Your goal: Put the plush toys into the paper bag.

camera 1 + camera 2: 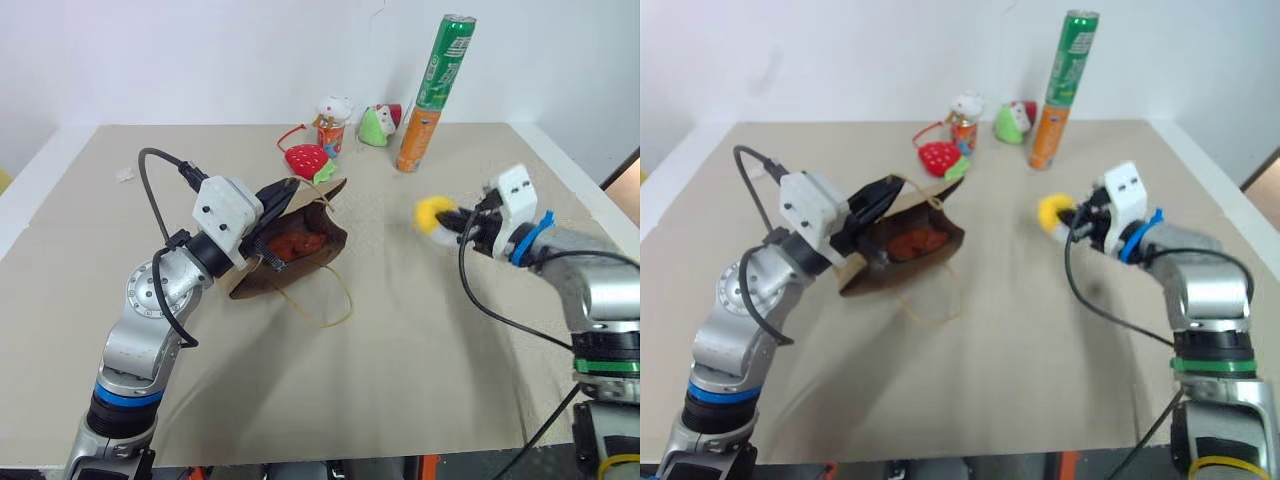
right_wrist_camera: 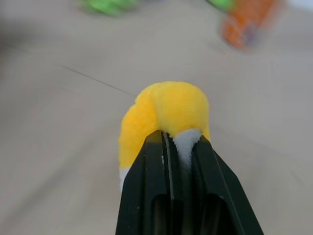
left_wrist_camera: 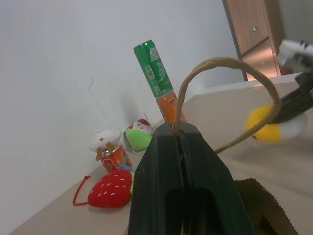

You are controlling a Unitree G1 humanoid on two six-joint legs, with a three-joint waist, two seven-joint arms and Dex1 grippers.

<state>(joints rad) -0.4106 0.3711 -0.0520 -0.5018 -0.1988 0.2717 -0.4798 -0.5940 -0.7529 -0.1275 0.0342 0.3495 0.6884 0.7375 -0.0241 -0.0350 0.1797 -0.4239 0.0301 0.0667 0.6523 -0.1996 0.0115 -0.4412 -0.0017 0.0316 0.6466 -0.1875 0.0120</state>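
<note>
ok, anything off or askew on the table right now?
The tall can at the back stands upright. The paper bag stands on the table, mouth held up by the left pincer on a cord handle. Nothing spilled or damaged.

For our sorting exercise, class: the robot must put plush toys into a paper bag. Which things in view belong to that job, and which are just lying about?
Belong to the job:
- paper bag, its handle pinched in the left pincer
- red plush inside the bag
- yellow-and-white plush in the right pincer
- strawberry toy

Just lying about:
- small can with white topper
- green figure
- tall green-and-orange can
</note>
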